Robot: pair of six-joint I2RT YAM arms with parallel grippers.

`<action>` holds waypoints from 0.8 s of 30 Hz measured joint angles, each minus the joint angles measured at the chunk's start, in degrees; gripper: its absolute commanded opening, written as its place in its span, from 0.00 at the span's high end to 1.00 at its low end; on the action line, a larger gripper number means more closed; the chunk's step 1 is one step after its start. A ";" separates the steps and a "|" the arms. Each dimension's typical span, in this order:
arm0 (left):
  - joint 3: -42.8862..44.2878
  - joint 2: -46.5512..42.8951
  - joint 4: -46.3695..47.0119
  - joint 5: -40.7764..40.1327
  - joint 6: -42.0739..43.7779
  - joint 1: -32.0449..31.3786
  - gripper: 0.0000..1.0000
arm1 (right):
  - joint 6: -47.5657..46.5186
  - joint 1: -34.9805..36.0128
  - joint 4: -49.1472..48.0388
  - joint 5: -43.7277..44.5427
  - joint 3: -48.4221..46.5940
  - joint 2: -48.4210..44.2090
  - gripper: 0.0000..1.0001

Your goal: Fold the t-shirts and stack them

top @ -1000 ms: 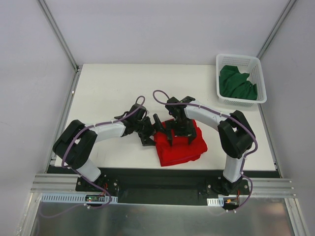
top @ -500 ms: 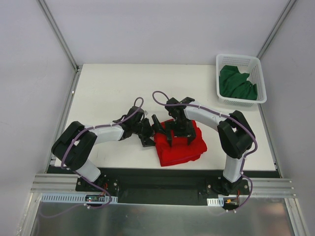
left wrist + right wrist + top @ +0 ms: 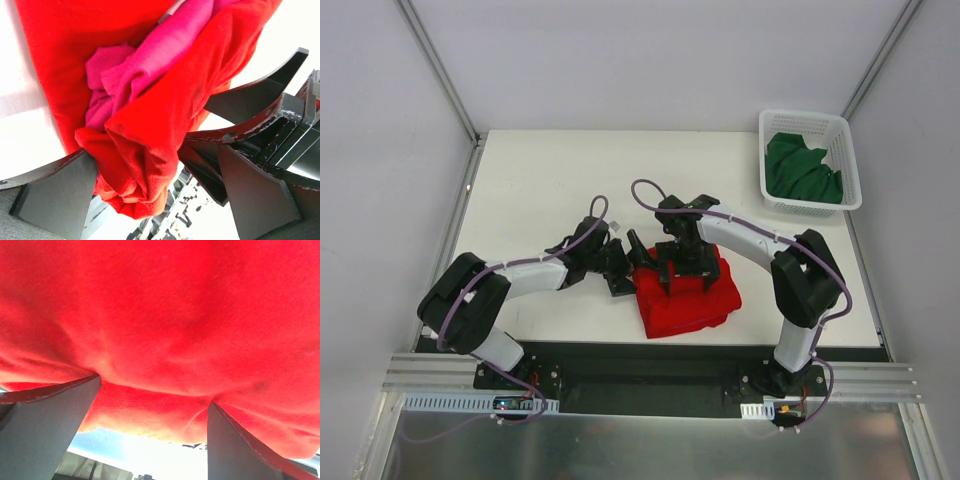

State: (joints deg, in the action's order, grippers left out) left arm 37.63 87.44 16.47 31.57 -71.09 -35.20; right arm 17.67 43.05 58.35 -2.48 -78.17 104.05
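The folded red t-shirt (image 3: 688, 298) lies near the table's front middle. The magenta-pink t-shirt (image 3: 150, 55) shows tucked inside its fold in the left wrist view. My left gripper (image 3: 626, 266) is at the bundle's left edge, open, with a red cloth corner (image 3: 135, 165) between its fingers (image 3: 55, 200) and resting against the left one. My right gripper (image 3: 686, 264) stands open on top of the bundle, its fingers (image 3: 45, 430) wide apart against the red cloth (image 3: 165, 315). The dark green t-shirt (image 3: 802, 170) lies crumpled in the basket.
A white lattice basket (image 3: 848, 160) stands at the table's back right corner. Metal frame posts rise at the back left and back right. Both arms meet over the bundle, with the right gripper's black fingers (image 3: 260, 95) close beside my left gripper.
The left arm's elbow has drifted left and its gripper has turned slightly at the bundle's left edge. The right gripper has barely moved.
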 measured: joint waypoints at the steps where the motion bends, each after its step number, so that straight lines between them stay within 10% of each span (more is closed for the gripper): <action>1: -0.70 -0.59 0.92 -0.20 -0.31 0.00 0.01 | 0.11 0.09 0.02 0.00 0.00 -0.22 0.04; 24: -18.05 -8.90 22.93 -3.65 -9.88 0.04 0.01 | 0.22 -1.09 -0.02 -4.44 0.55 -0.76 0.04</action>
State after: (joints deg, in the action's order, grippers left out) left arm 19.57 78.54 39.40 27.92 -80.97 -35.16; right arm 17.89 41.95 58.33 -6.92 -77.62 103.28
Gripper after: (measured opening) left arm 0.993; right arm 0.961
